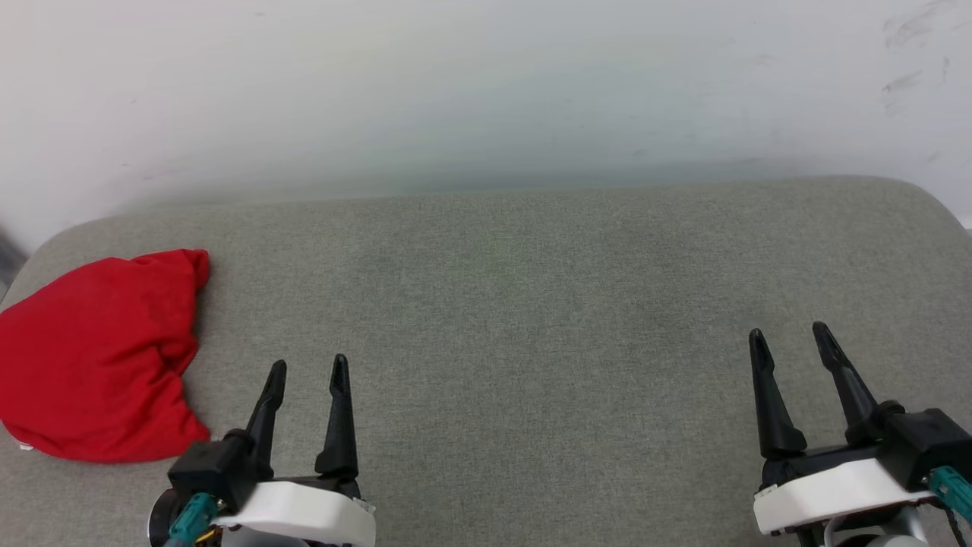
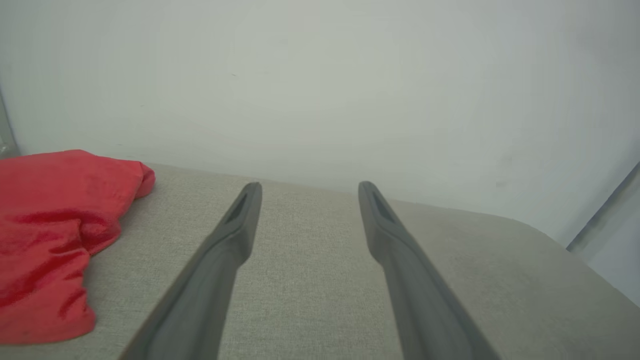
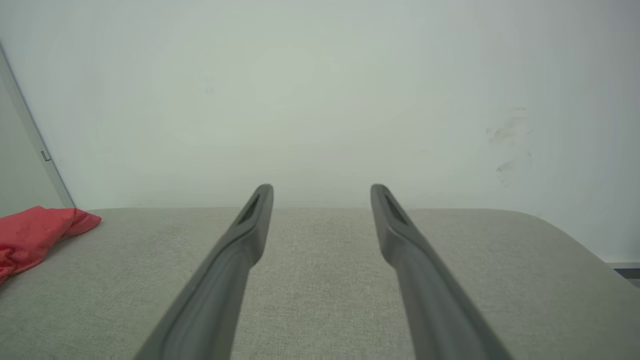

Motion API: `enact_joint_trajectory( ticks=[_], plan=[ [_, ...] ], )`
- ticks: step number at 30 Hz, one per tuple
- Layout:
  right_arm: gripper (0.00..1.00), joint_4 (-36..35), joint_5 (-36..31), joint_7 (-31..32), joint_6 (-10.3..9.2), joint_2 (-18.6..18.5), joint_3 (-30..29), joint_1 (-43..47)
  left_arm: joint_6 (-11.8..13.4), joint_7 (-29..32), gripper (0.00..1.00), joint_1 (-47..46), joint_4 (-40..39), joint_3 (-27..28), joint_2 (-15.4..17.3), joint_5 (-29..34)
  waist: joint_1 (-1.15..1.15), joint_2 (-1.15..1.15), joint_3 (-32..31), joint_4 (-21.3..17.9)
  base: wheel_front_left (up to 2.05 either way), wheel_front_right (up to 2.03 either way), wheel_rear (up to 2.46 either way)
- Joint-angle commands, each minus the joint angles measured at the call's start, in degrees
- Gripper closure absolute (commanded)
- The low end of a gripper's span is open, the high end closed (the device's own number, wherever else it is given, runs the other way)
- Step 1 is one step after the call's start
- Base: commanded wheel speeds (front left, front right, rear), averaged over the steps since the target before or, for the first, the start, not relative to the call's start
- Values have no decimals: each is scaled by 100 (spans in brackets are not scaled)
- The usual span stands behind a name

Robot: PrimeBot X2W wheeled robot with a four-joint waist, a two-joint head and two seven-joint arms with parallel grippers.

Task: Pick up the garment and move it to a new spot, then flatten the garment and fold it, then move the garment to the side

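The garment (image 1: 99, 357) lies bunched in a red heap at the 9 o'clock edge of a grey fabric cushion (image 1: 531, 304), with one puckered corner pointing toward 1 o'clock and a small sliver of white peeking out at its 7 o'clock hem. In the head view the left gripper (image 1: 308, 363) sits at about 7 o'clock, its two dark fingers spread apart and pointing toward 12 o'clock, released and grasping nothing; the garment is just beside it at its 9 o'clock, apart from the fingers. The right gripper (image 1: 788, 331) sits at about 5 o'clock, well apart from the garment, its fingers likewise spread and leaning slightly toward 11 o'clock, released with only bare cushion between them. A pale wall (image 1: 486, 91) rises behind the cushion at 12 o'clock, with faint scuff marks (image 1: 904, 80) near 1 o'clock. In the left wrist view the left gripper (image 2: 310, 186) shows both fingers parted over the weave of the cushion, and the garment (image 2: 45, 235) fills the 9 o'clock side, creased and rumpled, resting on the cushion close to the wall. In the right wrist view the right gripper (image 3: 322, 188) is open over the cushion, and the garment (image 3: 30, 235) appears small at 9 o'clock, at the far end of the cushion
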Motion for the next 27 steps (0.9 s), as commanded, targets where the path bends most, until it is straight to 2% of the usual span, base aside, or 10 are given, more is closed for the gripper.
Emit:
enact_joint_trajectory(
  ticks=[1,11,14,18,21,27],
  plan=[
    [0,-25,-120,-47,0,2,-19,26,39,-53,0,-15,-22,-44,72,134,0,0,0,0,0,0,0],
    [0,9,-656,-181,0,2,24,49,579,-181,0,-73,-11,-701,426,716,0,0,-13,-15,0,0,0],
    [0,-17,-720,-213,0,3,45,70,612,-218,0,-43,-41,-773,452,660,0,0,-22,-21,0,0,0],
    [0,-29,-604,-263,-1,3,29,124,504,-264,0,45,-119,-622,324,545,0,0,-38,-31,0,0,0],
    [0,-29,-625,-300,-1,4,43,153,249,-307,0,144,-170,-426,189,528,0,0,-48,-35,0,0,0],
    [0,30,-186,-367,-1,4,-64,193,-322,-368,0,302,-72,34,-81,656,0,0,-63,-52,0,0,0]
  ],
)
